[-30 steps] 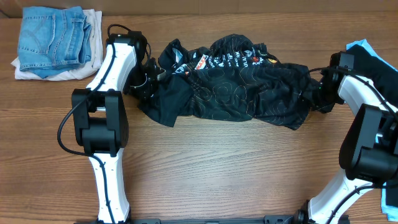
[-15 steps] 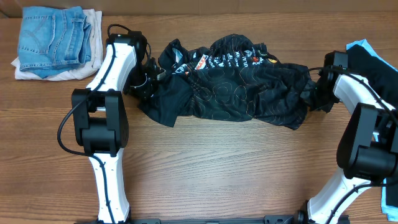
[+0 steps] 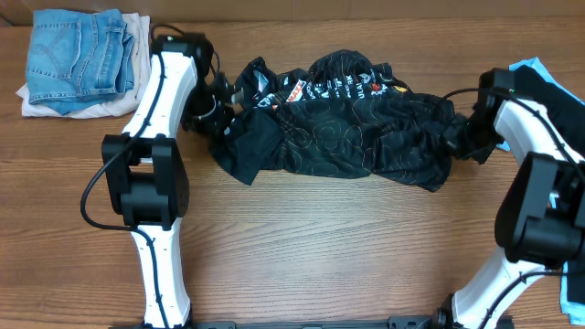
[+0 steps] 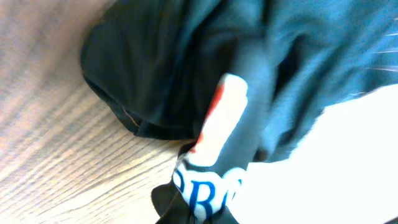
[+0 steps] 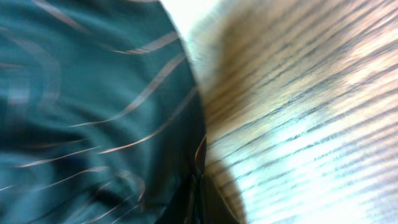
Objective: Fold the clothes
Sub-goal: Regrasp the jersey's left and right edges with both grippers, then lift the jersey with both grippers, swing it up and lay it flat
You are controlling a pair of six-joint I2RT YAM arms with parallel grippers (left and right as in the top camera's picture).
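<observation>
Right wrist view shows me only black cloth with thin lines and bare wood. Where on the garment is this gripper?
Observer: The right gripper is at the right end of the black jersey, shut on its edge.
Operator: And the other arm?
Observer: The left gripper is shut on the jersey's left end, on the opposite side from yours.
Operator: Is the jersey lying flat between them?
Observer: No. It lies bunched and wrinkled across the table, not spread out.
</observation>
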